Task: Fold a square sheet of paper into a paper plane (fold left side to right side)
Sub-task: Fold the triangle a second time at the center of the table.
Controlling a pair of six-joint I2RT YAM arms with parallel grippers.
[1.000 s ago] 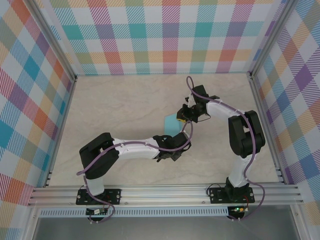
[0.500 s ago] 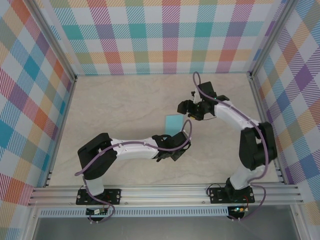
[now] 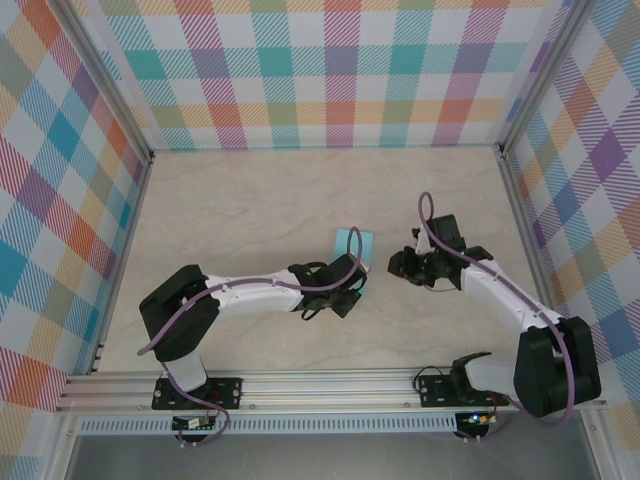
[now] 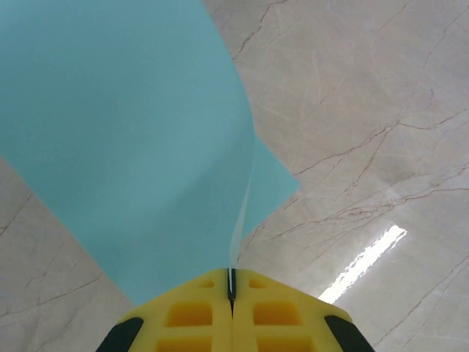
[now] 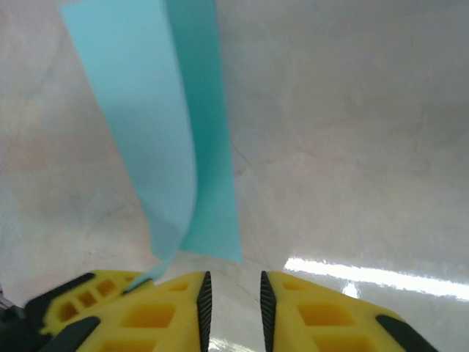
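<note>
Lab test cell: aluminium frame (image 3: pixel 330 385), plaid backdrop walls (image 3: pixel 330 75).

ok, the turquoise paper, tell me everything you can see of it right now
The square sheet of paper is thin, plain turquoise and unmarked. It lies on the table, doubled over into a narrow strip, with the upper layer bowed up rather than creased flat. The shut left end effector pinches its near edge, lifting that part slightly.

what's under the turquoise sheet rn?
Marbled tabletop shows all round the turquoise sheet, whose near edge rises into the shut left hand. The patch beneath the flat part is covered by the paper, so nothing there can be confirmed.
</note>
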